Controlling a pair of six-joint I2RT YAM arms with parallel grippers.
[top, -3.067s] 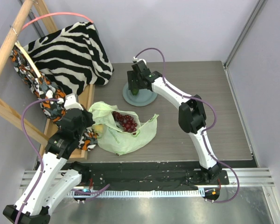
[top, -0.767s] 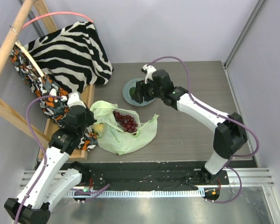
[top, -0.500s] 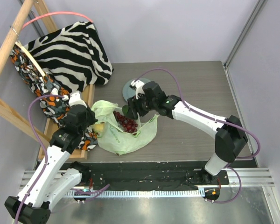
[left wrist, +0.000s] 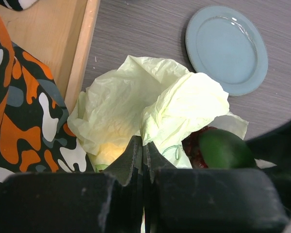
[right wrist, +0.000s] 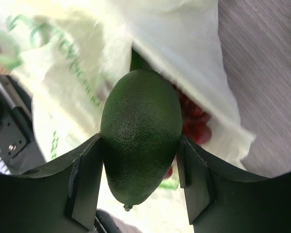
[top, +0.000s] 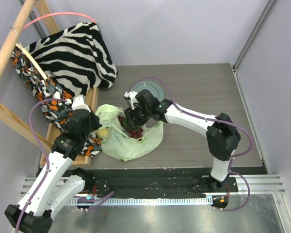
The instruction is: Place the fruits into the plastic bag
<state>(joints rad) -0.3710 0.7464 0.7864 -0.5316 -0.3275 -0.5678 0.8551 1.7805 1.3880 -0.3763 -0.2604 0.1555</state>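
The pale green plastic bag (top: 131, 143) lies open on the table. My left gripper (left wrist: 144, 148) is shut on the bag's rim (left wrist: 157, 124) and holds it up. Dark red grapes (top: 134, 130) lie inside the bag, and a yellow lemon (left wrist: 109, 151) shows through the plastic. My right gripper (right wrist: 138, 179) is shut on the green avocado (right wrist: 140, 133) and holds it right over the bag's mouth, above the grapes (right wrist: 194, 124). The avocado also shows in the left wrist view (left wrist: 225, 148). In the top view the right gripper (top: 135, 118) partly hides the avocado.
The grey-blue plate (top: 150, 90) stands bare behind the bag; it also shows in the left wrist view (left wrist: 226, 48). A zebra-striped cloth (top: 72, 53) and a patterned orange-black cloth (top: 56, 109) hang on a wooden frame (top: 89, 104) at the left.
My right gripper has carried the avocado from the plate forward and left to above the bag's opening. My left gripper has kept its hold on the bag's rim.
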